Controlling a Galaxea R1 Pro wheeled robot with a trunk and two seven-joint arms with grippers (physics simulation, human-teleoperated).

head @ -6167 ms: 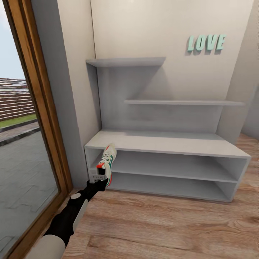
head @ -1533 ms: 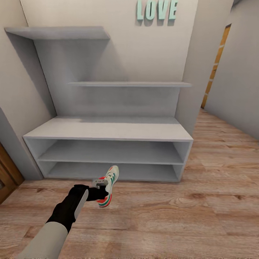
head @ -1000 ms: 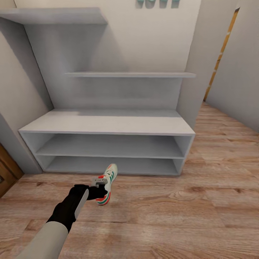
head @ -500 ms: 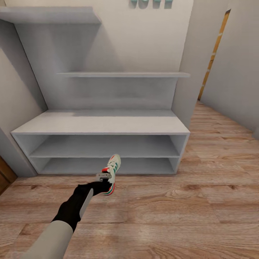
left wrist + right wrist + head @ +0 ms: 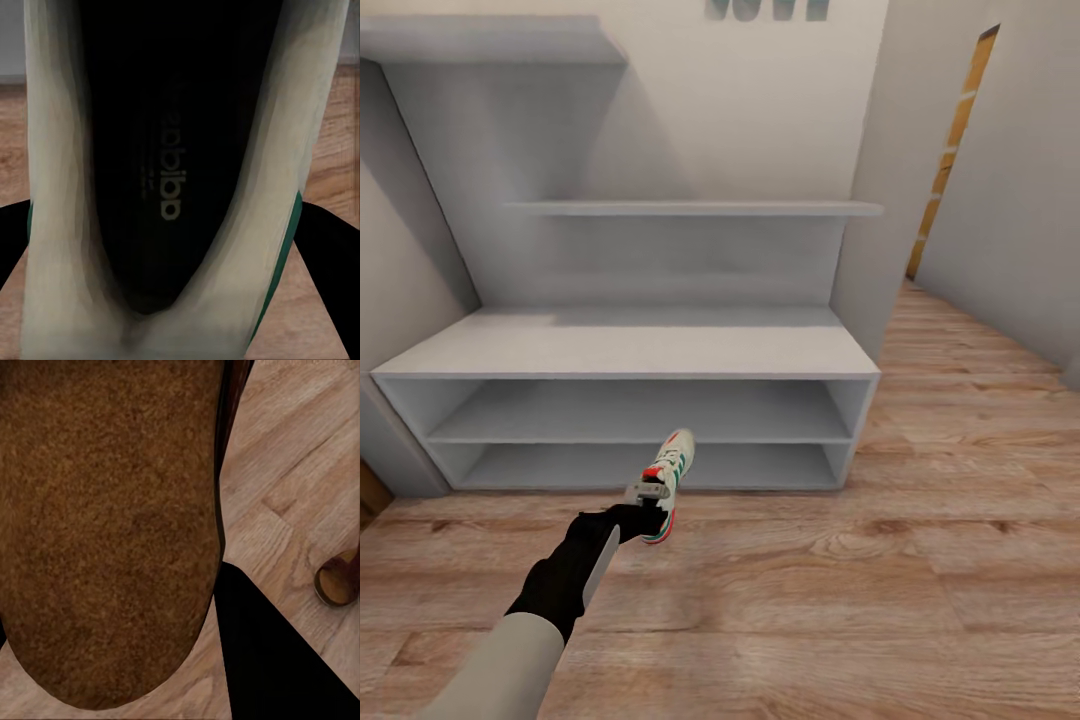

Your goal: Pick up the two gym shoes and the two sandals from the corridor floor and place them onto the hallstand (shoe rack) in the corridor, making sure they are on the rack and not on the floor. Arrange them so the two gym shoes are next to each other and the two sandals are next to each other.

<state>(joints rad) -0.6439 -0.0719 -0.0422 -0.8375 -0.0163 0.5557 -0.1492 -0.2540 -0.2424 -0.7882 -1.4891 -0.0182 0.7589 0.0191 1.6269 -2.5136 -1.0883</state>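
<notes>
One gym shoe (image 5: 666, 480), white with teal stripes and orange-red patches, hangs toe-up above the corridor floor (image 5: 840, 600) in front of the hallstand's (image 5: 630, 350) lower shelves. My left gripper (image 5: 645, 503) is shut on its heel end. The left wrist view looks into the shoe's dark inside (image 5: 165, 187), with my black fingers (image 5: 330, 255) on either side of it. In the right wrist view a brown sandal (image 5: 105, 525) sits very close, and my right gripper (image 5: 127, 660) is shut on it with a black finger (image 5: 277, 660) beside it. The hallstand's top and shelves are bare.
A thin white wall shelf (image 5: 690, 208) runs above the hallstand's top, and a higher shelf (image 5: 490, 45) is at the left. The corridor goes on to the right past a wall corner (image 5: 860, 250). A small tan rounded object (image 5: 337, 580) lies on the floor planks.
The camera has swung and come closer, so the hallstand sits further left and higher in view. My left arm has reached slightly forward and up with the gym shoe still held.
</notes>
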